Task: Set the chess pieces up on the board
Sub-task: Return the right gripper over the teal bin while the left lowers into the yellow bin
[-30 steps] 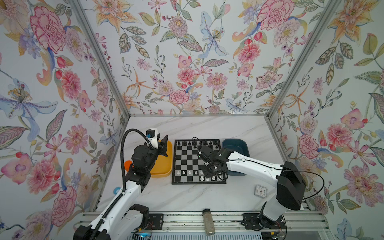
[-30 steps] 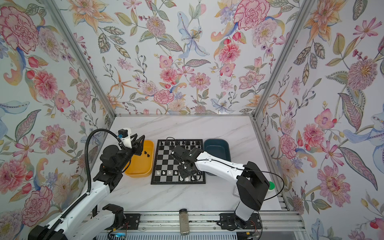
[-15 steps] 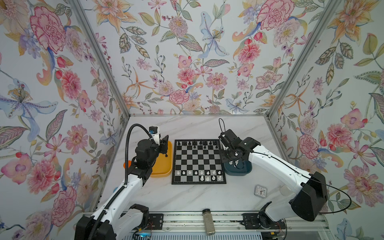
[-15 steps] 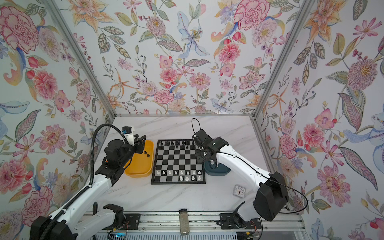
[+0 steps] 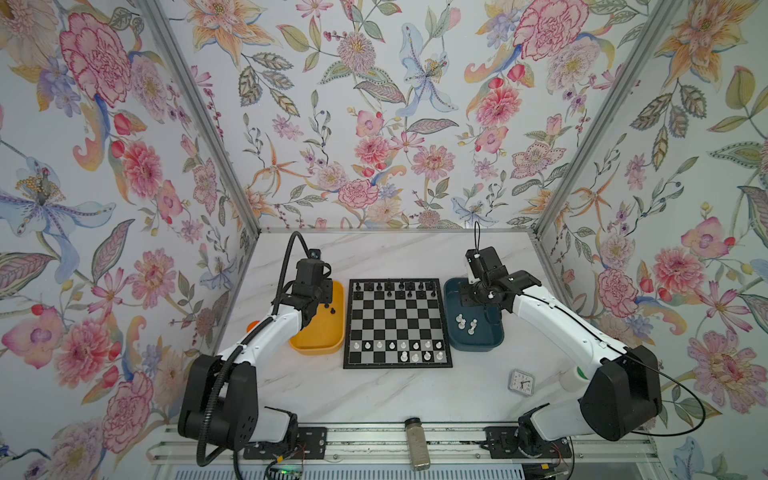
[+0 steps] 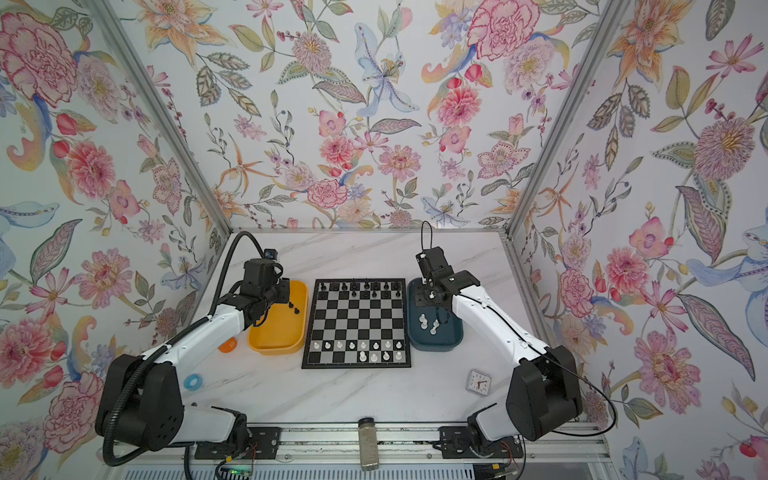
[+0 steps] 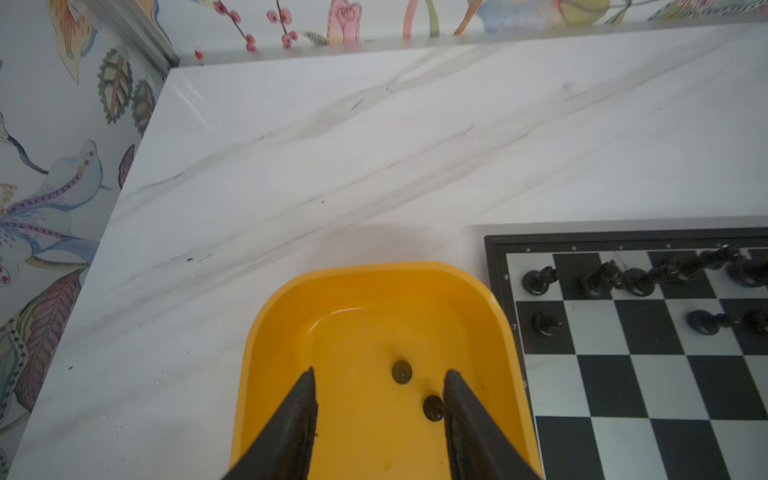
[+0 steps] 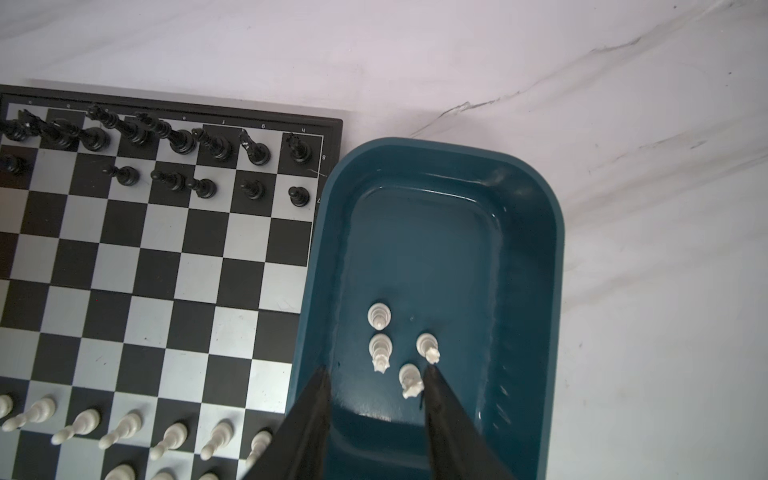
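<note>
Right pincer [image 8: 377, 370] was moved from board [image 5: 397, 323] to blue tray [image 8: 544, 249], parted over four white pieces [image 8: 379, 314]. Left pincer [image 7: 381, 370] is held parted over two black pieces [image 7: 401, 371] in yellow tray [image 7: 266, 332].

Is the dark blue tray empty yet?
Not empty: four white chess pieces sit inside the dark blue tray, clear in the right wrist view.

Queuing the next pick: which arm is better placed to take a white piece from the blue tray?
Right. The right tool hovers open over the blue tray, the four white pieces just off its fingertips. The left tool hangs over the yellow tray, across the board.
</note>
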{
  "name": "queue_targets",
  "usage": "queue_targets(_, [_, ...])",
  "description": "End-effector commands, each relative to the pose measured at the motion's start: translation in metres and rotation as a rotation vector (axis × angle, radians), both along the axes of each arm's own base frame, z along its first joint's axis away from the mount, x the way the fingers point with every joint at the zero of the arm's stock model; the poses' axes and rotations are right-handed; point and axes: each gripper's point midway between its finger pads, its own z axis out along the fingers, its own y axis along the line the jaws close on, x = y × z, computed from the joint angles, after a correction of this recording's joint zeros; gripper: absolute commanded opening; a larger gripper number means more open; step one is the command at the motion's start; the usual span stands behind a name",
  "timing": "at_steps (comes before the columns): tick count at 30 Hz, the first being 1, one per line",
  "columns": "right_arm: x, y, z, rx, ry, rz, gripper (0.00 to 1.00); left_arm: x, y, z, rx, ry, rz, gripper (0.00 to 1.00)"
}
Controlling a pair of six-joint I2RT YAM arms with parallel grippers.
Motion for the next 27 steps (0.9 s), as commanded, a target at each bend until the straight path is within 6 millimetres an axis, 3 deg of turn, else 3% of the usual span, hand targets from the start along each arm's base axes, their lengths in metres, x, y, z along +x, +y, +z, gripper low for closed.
queue_targets(1, [0.006, 0.003, 0.005, 0.065, -0.047, 0.025, 0.39, 0.002, 0.013, -0.01, 0.004, 0.06, 0.033, 0.51])
queue_targets(6, [0.007, -0.001, -0.011, 0.086, -0.018, 0.019, 0.39, 0.008, 0.008, -0.03, -0.044, 0.106, 0.013, 0.51])
queue_targets(11, [0.007, -0.004, -0.014, 0.101, -0.018, 0.014, 0.39, 0.013, 0.003, -0.058, -0.07, 0.185, -0.002, 0.5])
queue_targets(21, [0.007, -0.007, -0.018, 0.115, -0.011, 0.006, 0.39, 0.014, 0.001, -0.085, -0.103, 0.252, -0.005, 0.44])
queue_targets(27, [0.006, -0.007, -0.02, 0.118, -0.008, 0.005, 0.39, 0.012, 0.0, -0.089, -0.109, 0.268, -0.009, 0.42])
